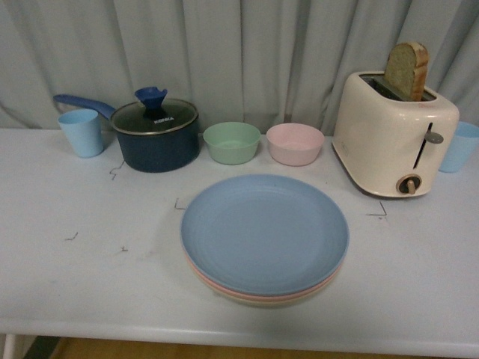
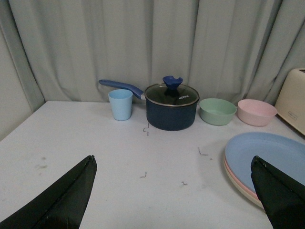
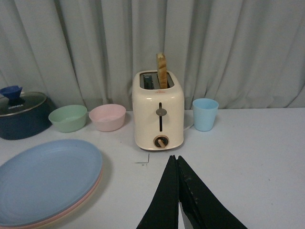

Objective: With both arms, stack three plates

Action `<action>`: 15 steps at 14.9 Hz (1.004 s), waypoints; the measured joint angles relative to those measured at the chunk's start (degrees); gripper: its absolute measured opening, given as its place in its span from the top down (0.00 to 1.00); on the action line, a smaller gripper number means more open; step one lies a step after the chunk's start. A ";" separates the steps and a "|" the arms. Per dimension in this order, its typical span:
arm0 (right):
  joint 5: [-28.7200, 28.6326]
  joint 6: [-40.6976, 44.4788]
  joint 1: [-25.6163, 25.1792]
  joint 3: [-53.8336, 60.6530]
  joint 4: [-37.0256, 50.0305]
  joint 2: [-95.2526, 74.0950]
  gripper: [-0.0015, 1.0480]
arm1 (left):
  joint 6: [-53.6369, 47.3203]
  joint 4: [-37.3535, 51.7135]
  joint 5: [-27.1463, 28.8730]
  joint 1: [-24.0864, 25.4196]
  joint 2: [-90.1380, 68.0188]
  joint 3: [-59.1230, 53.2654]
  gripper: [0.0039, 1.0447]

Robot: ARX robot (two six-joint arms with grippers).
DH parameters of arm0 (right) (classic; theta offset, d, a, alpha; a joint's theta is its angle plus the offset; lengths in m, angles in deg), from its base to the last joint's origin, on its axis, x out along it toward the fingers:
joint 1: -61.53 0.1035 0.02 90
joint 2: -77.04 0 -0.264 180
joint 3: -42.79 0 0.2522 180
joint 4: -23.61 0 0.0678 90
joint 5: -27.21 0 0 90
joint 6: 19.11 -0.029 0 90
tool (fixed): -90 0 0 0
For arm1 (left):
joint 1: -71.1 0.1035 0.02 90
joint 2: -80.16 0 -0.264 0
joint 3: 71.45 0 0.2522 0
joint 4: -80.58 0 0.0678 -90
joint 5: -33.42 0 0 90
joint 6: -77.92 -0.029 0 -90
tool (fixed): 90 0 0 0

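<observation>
The three plates sit stacked in the middle of the table. The blue plate [image 1: 264, 232] is on top. The pink plate's rim [image 1: 217, 287] shows beneath it and the beige-cream plate's rim [image 1: 254, 302] at the bottom. The stack also shows in the left wrist view [image 2: 267, 157] and the right wrist view [image 3: 45, 179]. My left gripper [image 2: 174, 164] is open and empty above bare table, left of the stack. My right gripper [image 3: 174, 157] is shut and empty, right of the stack, in front of the toaster. Neither arm shows in the front view.
Along the back stand a light blue cup [image 1: 81, 132], a dark blue lidded pot [image 1: 156, 136], a green bowl [image 1: 232, 142], a pink bowl [image 1: 295, 143], a cream toaster [image 1: 393, 134] holding a bread slice [image 1: 408, 69], and another blue cup [image 1: 458, 146]. A grey curtain hangs behind.
</observation>
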 joint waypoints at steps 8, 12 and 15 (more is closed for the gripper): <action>-0.09 0.04 0.00 -0.02 -13.94 13.03 0.98 | 0.02 0.00 0.00 0.00 0.00 0.00 0.06; -0.09 0.09 0.00 -0.02 -13.49 13.03 0.59 | 0.00 -0.02 0.00 0.00 0.00 0.00 0.06; -0.09 0.09 0.00 -0.02 -13.49 13.03 0.26 | 0.00 -0.02 0.00 0.00 0.00 0.00 0.06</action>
